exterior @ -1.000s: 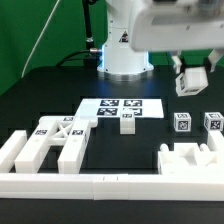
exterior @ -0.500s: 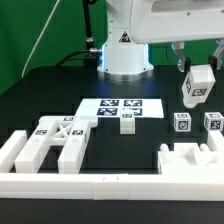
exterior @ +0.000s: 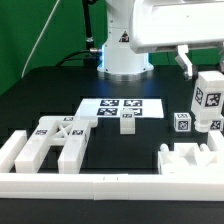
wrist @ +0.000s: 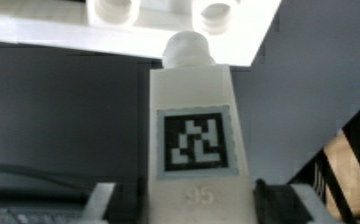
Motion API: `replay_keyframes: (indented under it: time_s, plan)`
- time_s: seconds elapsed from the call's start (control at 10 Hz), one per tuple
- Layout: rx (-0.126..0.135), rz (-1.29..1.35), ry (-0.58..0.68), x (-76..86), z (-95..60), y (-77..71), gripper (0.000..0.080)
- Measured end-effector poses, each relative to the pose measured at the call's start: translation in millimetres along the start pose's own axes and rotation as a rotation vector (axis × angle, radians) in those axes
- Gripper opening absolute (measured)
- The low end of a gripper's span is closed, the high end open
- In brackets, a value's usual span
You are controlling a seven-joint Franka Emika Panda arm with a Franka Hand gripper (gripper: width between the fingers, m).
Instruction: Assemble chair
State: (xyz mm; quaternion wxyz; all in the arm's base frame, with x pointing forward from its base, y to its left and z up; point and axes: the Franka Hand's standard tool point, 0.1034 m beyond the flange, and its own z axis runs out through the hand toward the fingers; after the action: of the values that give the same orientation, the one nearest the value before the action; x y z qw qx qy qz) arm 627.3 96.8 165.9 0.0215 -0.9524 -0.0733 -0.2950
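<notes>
My gripper (exterior: 205, 76) is shut on a white chair bar (exterior: 208, 101) with a black-and-white tag, held upright in the air at the exterior view's right. In the wrist view the bar (wrist: 195, 130) runs out from between my dark fingers (wrist: 106, 203) and ends in a rounded peg. Beyond the peg lies a white pegged block (wrist: 159, 25). That block (exterior: 190, 158) sits at the front right. A two-legged frame piece with an X-shaped brace (exterior: 55, 142) lies at the front left. A small block (exterior: 127, 122) stands at the marker board's edge.
The marker board (exterior: 122, 105) lies mid-table. Two small tagged blocks (exterior: 182, 122) sit behind the held bar; one of them is partly hidden by it. A long white border rail (exterior: 90, 185) runs along the front. The robot base (exterior: 125, 55) stands at the back.
My gripper has carried the bar level toward the exterior view's right front. The bar looks larger and now sits above the pegged block. The other pieces have not moved.
</notes>
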Motion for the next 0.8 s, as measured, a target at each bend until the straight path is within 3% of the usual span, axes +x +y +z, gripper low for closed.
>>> replay_keyframes:
  time_s: [0.1, 0.8]
  plan:
    - [-0.010, -0.003, 0.068, -0.6, 1.4, 2.3, 0.0282]
    - [0.009, -0.012, 0.007, -14.5, 31.4, -12.4, 0.0282]
